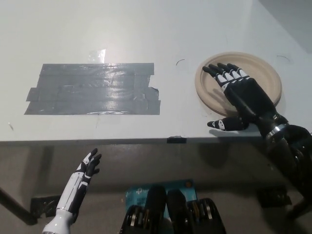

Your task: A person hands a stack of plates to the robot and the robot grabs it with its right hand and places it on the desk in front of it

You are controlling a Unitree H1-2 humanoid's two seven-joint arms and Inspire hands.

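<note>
The right hand (pixel 245 97) covers the near part of the plates (pixel 265 70); how many are stacked cannot be told.

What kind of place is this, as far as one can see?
Probably a robot test lab or workshop, not a home: a bare white desk carries a patch of grey tape, and the robot's black right hand is spread open over some plates.
</note>
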